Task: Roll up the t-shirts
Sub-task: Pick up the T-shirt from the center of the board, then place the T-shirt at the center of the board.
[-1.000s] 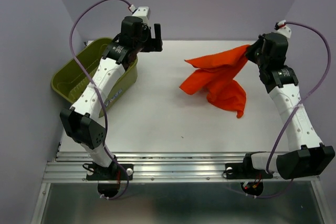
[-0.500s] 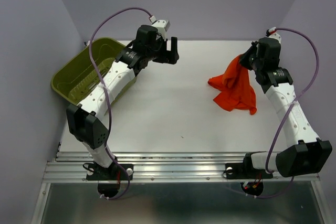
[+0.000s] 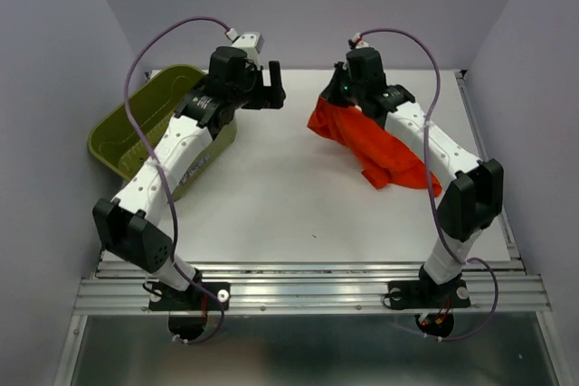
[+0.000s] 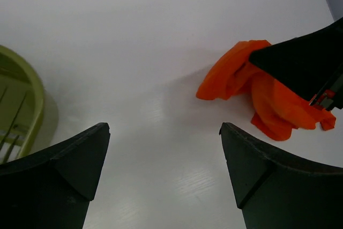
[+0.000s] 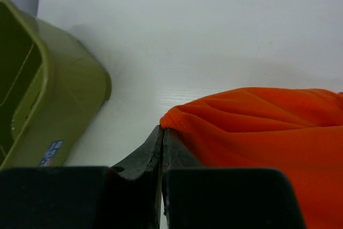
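At the far left the olive-green basket (image 3: 122, 137) sits on the white worktop (image 3: 289, 205), with the left arm reaching over its right side. Just right of the basket, toward the back of the worktop, the left gripper (image 3: 264, 89) hangs in the air. Its 2 fingers (image 4: 80, 159) are spread wide with nothing between them, only bare worktop below.

A short gap further right, the right gripper (image 3: 339, 92) is pinched tight on a fold at 1 end of the orange-red t-shirt (image 3: 380, 146). The right wrist view shows that fold (image 5: 177, 119) squeezed between the closed tips (image 5: 162, 132). From there the t-shirt trails rightward and toward the near edge as a crumpled, bunched strip. It runs beneath the right arm, and its far end lies on the worktop right of centre. It is well apart from the basket.
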Robot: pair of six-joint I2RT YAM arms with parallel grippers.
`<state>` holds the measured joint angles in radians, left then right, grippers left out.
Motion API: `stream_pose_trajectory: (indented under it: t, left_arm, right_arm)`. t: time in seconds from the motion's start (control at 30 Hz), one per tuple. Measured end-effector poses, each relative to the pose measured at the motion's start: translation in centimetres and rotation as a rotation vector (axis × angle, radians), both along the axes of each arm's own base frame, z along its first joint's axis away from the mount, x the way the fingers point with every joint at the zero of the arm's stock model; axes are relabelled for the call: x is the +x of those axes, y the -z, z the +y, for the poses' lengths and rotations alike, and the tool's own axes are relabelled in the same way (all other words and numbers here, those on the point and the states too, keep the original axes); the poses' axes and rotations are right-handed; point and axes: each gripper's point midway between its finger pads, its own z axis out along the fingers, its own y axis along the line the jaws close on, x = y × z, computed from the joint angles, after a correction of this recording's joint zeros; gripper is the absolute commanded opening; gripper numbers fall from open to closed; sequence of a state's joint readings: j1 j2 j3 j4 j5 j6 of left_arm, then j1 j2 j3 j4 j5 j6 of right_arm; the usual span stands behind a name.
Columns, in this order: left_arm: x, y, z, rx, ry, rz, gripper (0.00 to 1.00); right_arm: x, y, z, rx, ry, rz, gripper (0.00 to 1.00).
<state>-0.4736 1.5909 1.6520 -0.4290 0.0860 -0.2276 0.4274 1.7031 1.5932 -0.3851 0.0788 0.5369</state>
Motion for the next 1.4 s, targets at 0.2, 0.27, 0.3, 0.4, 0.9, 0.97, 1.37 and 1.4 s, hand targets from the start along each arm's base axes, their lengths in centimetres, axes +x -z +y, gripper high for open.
stream_pose_trajectory:
  t: [0.2, 0.27, 0.3, 0.4, 0.9, 0.97, 1.37, 1.4]
  left_arm:
    - [-2.9, -7.6, 5.5, -0.041, -0.164, -0.184, 0.96]
    - [-4.1, -10.4, 6.9, -0.07, -0.199, -0.255, 0.96]
    - [-4.6, -11.8, 7.5, -0.087, -0.216, -0.292, 0.96]
    - [-5.4, -14.1, 8.8, -0.116, -0.25, -0.356, 0.96]
    - [-1.8, -7.4, 6.6, -0.044, -0.199, -0.215, 0.96]
    - [-1.6, -6.4, 6.1, -0.043, -0.179, -0.194, 0.96]
    - [2.0, 5.6, 0.0, 0.022, -0.107, 0.081, 0.9]
    - [2.2, 6.8, -0.4, 0.033, -0.113, 0.107, 0.89]
  right_arm:
    - [1.9, -8.5, 7.1, 0.101, -0.132, -0.152, 0.01]
    - [1.9, -12.9, 7.2, 0.145, -0.136, -0.237, 0.01]
    - [1.8, -14.8, 7.1, 0.163, -0.136, -0.276, 0.01]
    - [0.1, -20.8, 5.3, 0.21, -0.097, -0.403, 0.01]
    - [-5.3, -4.8, -19.5, -0.032, 0.518, -0.198, 0.92]
    - [-7.3, 3.4, -22.8, -0.094, 0.604, 0.003, 0.93]
    - [-5.6, 5.7, -19.2, -0.083, 0.451, 0.119, 0.92]
    - [-5.3, 5.7, -18.2, -0.093, 0.421, 0.119, 0.91]
